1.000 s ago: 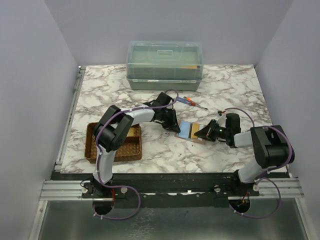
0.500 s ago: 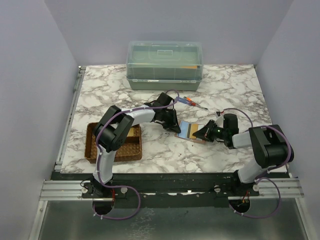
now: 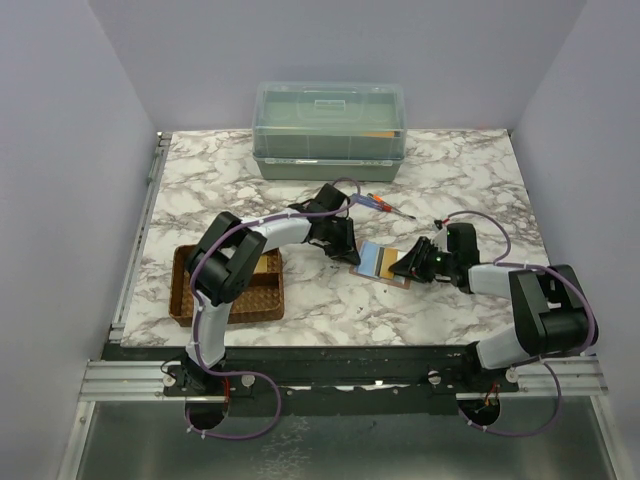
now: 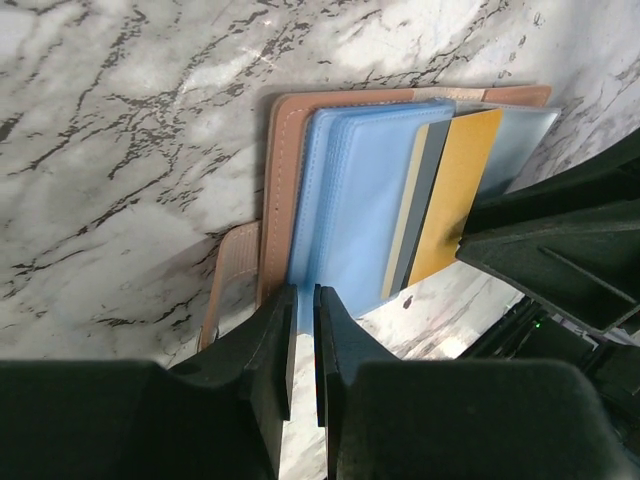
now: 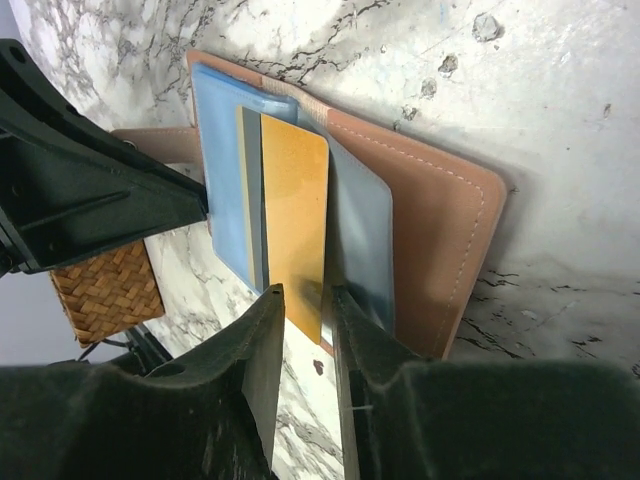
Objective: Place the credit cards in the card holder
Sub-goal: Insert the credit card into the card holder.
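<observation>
The pinkish-tan card holder (image 3: 385, 262) lies open on the marble between both grippers. In the left wrist view its leather (image 4: 280, 180) carries light blue leaves (image 4: 360, 190), a grey card (image 4: 425, 210) and a tan-gold card (image 4: 455, 190), fanned and sticking out. My left gripper (image 4: 303, 300) is shut on the near edge of the blue leaves at the holder's left side (image 3: 350, 255). My right gripper (image 5: 305, 295) is open by a narrow gap at the holder's right side (image 3: 403, 268), and the free end of the gold card (image 5: 295, 210) lies between its fingertips.
A brown woven tray (image 3: 185, 290) sits front left, with a corner in the right wrist view (image 5: 105, 290). A clear lidded box (image 3: 330, 130) stands at the back. Red-and-blue screwdrivers (image 3: 385, 205) lie just behind the holder.
My right arm's elbow has swung out to the right and lower. Both grippers and the holder have stayed almost in place.
</observation>
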